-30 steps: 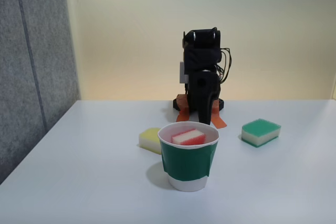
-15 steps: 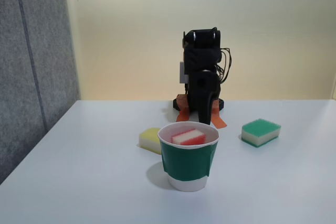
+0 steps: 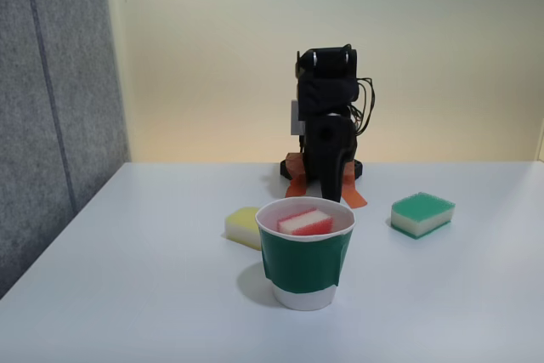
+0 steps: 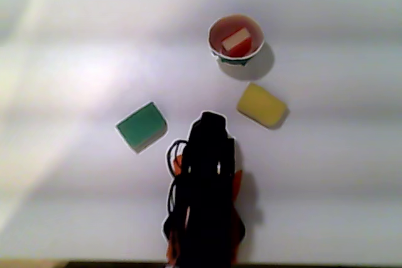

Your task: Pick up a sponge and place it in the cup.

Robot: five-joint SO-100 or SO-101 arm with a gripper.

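Note:
The sponge (image 3: pixel 304 222) with its red top and cream-white middle lies tilted inside the cup (image 3: pixel 306 263), a white paper cup with a wide dark green band, at the table's front centre. From above, the sponge (image 4: pixel 236 41) shows inside the cup's (image 4: pixel 217 53) round rim. The black arm is folded up at the back of the table, well behind the cup. Its gripper (image 3: pixel 329 193) points down near its base, holding nothing; in the other view the gripper (image 4: pixel 210 119) is a dark shape. Whether the jaws are open or shut is not visible.
A yellow sponge (image 3: pixel 243 226) lies just behind and left of the cup in the fixed view. A green-topped sponge (image 3: pixel 422 213) sits to the right. Orange pieces (image 3: pixel 353 193) lie at the arm's base. A grey partition (image 3: pixel 51 108) stands along the left.

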